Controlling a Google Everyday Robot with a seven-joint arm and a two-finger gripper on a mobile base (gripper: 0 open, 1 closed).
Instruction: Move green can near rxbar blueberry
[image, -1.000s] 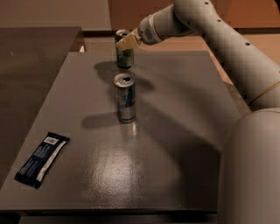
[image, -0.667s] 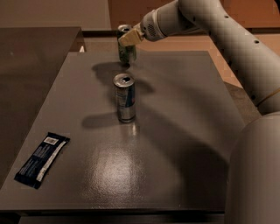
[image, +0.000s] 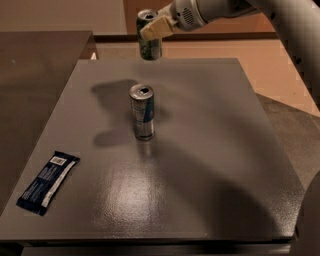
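Observation:
The green can hangs upright in the air above the table's far edge, its silver top showing. My gripper is shut on its upper part, coming in from the upper right. The rxbar blueberry, a flat dark blue wrapper with a pale stripe and a small white label, lies at the table's front left, far from the can.
A slim silver-and-blue can stands upright near the middle of the grey table, between the green can and the bar. A darker counter adjoins on the left. My arm spans the upper right.
The green can has gone up off the table in my gripper and now hangs higher, above the far edge. The slim can and the bar have not moved.

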